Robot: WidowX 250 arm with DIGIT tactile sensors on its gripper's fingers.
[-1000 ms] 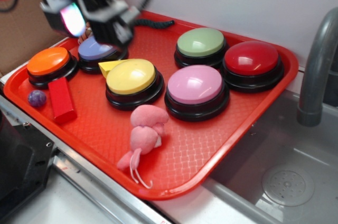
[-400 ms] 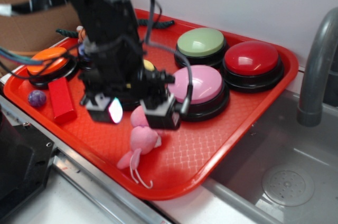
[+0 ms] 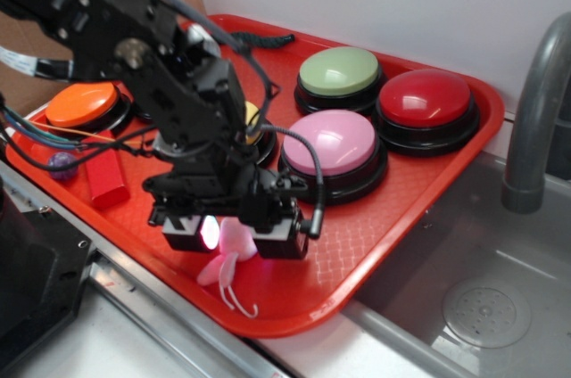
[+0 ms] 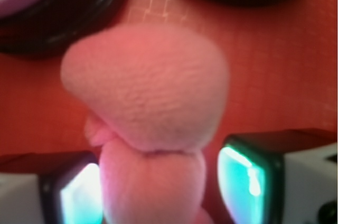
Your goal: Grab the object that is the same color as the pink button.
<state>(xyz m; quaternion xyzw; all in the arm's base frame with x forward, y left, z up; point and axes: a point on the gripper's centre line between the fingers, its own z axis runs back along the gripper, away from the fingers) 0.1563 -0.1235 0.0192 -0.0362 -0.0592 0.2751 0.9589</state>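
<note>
Wrist: plush toy [image 4: 148,129] between fingers [image 4: 248,176]

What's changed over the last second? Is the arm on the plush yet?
The gripper came down over the small pink plush toy, its fingers now on either side of it, not visibly closed. The toy, the pale pink dome button and the red plastic tray kept their places.
</note>
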